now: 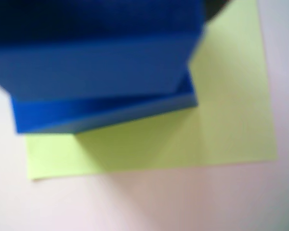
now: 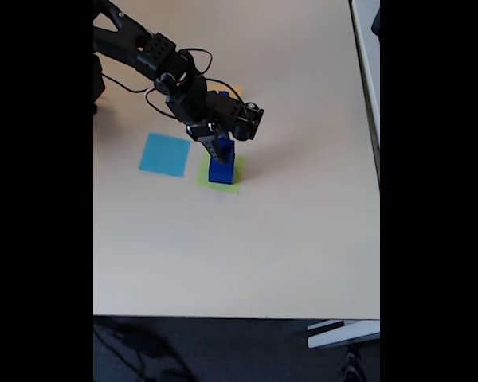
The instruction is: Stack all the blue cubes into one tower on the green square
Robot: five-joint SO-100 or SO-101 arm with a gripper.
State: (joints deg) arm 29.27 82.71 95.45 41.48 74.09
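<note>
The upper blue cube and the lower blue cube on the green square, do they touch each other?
Touching. In the wrist view the upper blue cube rests on the lower blue cube with no gap between them, above the green square. The fixed view is too small to tell.

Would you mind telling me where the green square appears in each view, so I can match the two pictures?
Wrist view: the green square fills the lower middle and right, partly hidden under the blue cubes.
Fixed view: the green square is small, left of centre in the upper half, right of the light-blue square.
Shared landmark: the stacked blue cubes resting on it.
</note>
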